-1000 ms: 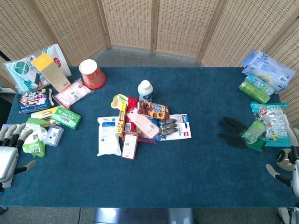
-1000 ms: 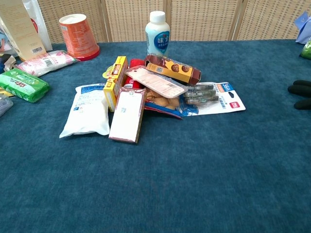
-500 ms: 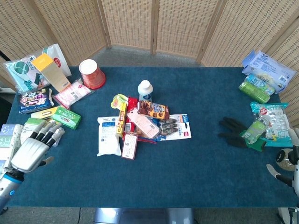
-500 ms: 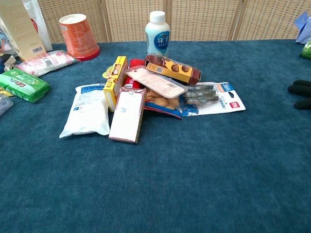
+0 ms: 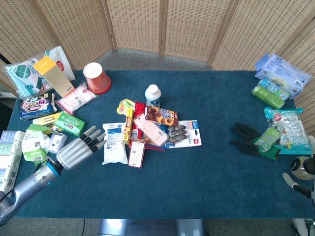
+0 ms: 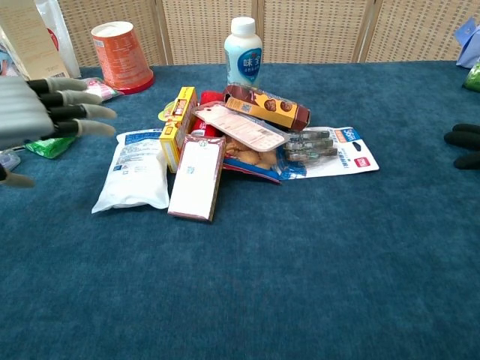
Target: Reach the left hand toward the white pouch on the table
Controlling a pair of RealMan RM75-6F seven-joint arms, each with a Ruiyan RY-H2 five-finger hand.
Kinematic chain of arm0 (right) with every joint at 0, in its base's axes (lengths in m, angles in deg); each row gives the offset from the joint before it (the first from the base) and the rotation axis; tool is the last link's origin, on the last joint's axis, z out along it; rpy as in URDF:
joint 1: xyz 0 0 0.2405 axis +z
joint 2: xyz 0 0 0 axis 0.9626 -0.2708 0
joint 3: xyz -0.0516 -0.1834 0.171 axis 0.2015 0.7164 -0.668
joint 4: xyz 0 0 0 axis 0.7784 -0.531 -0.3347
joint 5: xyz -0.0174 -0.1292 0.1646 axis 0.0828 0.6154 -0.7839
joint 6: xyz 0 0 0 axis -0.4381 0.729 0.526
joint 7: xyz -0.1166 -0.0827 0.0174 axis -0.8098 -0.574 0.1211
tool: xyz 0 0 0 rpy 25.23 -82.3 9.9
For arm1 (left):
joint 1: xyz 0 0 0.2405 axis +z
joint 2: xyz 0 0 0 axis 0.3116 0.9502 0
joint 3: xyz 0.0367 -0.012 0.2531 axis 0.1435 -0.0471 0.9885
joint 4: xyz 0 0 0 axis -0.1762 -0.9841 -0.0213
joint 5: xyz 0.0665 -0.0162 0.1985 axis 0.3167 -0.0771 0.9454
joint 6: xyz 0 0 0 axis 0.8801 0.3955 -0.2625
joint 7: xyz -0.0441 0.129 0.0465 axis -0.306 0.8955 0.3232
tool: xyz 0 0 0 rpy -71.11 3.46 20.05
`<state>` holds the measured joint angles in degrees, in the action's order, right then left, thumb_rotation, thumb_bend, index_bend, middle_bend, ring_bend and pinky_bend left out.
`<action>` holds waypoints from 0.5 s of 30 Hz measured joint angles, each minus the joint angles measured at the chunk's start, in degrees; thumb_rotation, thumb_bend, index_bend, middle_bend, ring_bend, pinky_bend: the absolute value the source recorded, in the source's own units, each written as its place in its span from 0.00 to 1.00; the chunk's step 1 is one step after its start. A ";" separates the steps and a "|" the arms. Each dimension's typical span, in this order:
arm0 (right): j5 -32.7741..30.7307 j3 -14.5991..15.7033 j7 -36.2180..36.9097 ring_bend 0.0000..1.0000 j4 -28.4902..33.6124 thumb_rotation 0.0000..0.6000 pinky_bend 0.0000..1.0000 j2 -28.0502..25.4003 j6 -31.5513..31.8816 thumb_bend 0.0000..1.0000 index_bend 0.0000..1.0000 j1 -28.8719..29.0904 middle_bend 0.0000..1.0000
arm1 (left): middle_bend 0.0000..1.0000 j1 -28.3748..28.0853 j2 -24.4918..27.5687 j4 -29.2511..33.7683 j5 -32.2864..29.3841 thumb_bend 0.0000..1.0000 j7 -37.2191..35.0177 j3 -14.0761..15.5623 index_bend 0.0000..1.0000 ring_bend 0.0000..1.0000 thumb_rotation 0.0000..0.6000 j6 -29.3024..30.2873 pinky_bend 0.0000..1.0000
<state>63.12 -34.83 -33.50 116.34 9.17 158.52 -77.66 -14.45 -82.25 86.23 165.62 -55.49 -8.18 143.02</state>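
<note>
The left hand (image 5: 78,150) hangs empty, fingers straight and apart, tips just left of the white pouch (image 5: 114,142). Green packs (image 5: 70,123) lie behind it. A flat box (image 5: 137,153) touches the pouch's right side, heaped snacks beyond. The right hand (image 5: 299,179) barely shows; state unclear.

Right hand (image 5: 300,178) mostly off-frame.

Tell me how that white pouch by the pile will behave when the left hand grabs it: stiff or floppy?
Probably floppy: the white pouch looks puffy and soft-edged, lying flat. Its smooth film may slip between the fingers. Likely light.
</note>
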 measured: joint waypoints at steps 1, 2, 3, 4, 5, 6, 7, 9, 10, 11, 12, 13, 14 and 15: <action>0.01 -0.02 0.15 0.00 0.06 1.00 0.00 -0.10 0.09 0.00 0.00 -0.05 0.00 | 0.00 -0.53 -0.47 0.05 -0.14 0.00 0.59 -0.04 0.10 0.00 1.00 -0.87 0.00; 0.02 -0.06 0.32 0.00 0.14 1.00 0.00 -0.24 0.23 0.00 0.00 -0.13 0.00 | 0.00 -1.23 -1.14 0.10 -0.39 0.00 1.41 -0.10 0.10 0.00 1.00 -2.01 0.00; 0.02 -0.10 0.45 0.00 0.18 1.00 0.00 -0.34 0.36 0.00 0.00 -0.18 0.00 | 0.00 -1.72 -1.66 0.13 -0.62 0.00 2.07 -0.15 0.09 0.00 1.00 -2.86 0.00; 0.00 -0.15 0.59 0.00 0.22 1.00 0.00 -0.43 0.47 0.00 0.00 -0.24 0.00 | 0.00 -2.18 -2.20 0.17 -0.91 0.00 2.74 -0.21 0.09 0.00 1.00 -3.68 0.00; -0.03 -0.21 0.84 0.00 0.27 1.00 0.00 -0.55 0.62 0.00 0.00 -0.31 0.00 | 0.00 -2.76 -2.97 0.18 -1.38 0.00 3.59 -0.29 0.09 0.00 1.00 -4.74 0.00; -0.08 -0.27 1.04 0.00 0.30 1.00 0.00 -0.66 0.72 0.00 0.00 -0.37 0.00 | 0.00 -3.17 -3.56 0.17 -1.78 0.00 4.22 -0.37 0.09 0.00 1.00 -5.50 0.00; -0.16 -0.35 1.26 0.00 0.33 1.00 0.00 -0.77 0.81 0.00 0.00 -0.42 0.00 | 0.00 -3.57 -4.17 0.11 -2.20 0.00 4.86 -0.46 0.09 0.00 1.00 -6.19 0.00; -0.38 -0.49 1.73 0.00 0.38 1.00 0.00 -0.99 0.94 0.00 0.00 -0.51 0.00 | 0.00 -4.43 -5.50 -0.09 -3.29 0.00 6.19 -0.70 0.09 0.00 1.00 -7.68 0.00; -0.47 -0.55 1.94 0.00 0.41 1.00 0.00 -1.09 0.97 0.00 0.00 -0.54 0.00 | 0.00 -4.75 -6.01 -0.20 -3.81 0.00 6.69 -0.83 0.09 0.00 1.00 -8.28 0.00; -0.55 -0.61 2.15 0.00 0.51 1.00 0.00 -1.21 0.99 0.00 0.00 -0.56 0.00 | 0.00 -5.19 -6.68 -0.36 -4.49 0.00 7.36 -0.99 0.09 0.00 1.00 -9.04 0.00; -0.58 -0.64 2.27 0.00 0.60 1.00 0.00 -1.30 1.00 0.00 0.00 -0.58 0.00 | 0.00 -5.51 -7.17 -0.48 -4.99 0.00 7.86 -1.12 0.09 0.00 1.00 -9.53 0.00; -0.64 -0.67 2.45 0.00 0.62 1.00 0.00 -1.39 1.01 0.00 0.00 -0.60 0.00 | 0.00 -5.82 -7.62 -0.59 -5.47 0.00 8.33 -1.25 0.08 0.00 1.00 -9.96 0.00; -0.69 -0.69 2.72 0.00 0.62 1.00 0.00 -1.52 0.99 0.00 0.00 -0.63 0.00 | 0.00 -6.19 -8.12 -0.71 -6.07 0.00 8.86 -1.42 0.08 0.00 1.00 -10.48 0.00; -0.73 -0.71 2.87 0.00 0.61 1.00 0.00 -1.61 0.98 0.00 0.00 -0.64 0.00 | 0.00 -6.47 -8.43 -0.78 -6.50 0.00 9.23 -1.56 0.08 0.00 1.00 -10.86 0.00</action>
<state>62.40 -35.54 -30.63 116.94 7.55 159.49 -78.30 -20.93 -90.68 85.44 159.12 -46.26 -9.73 132.16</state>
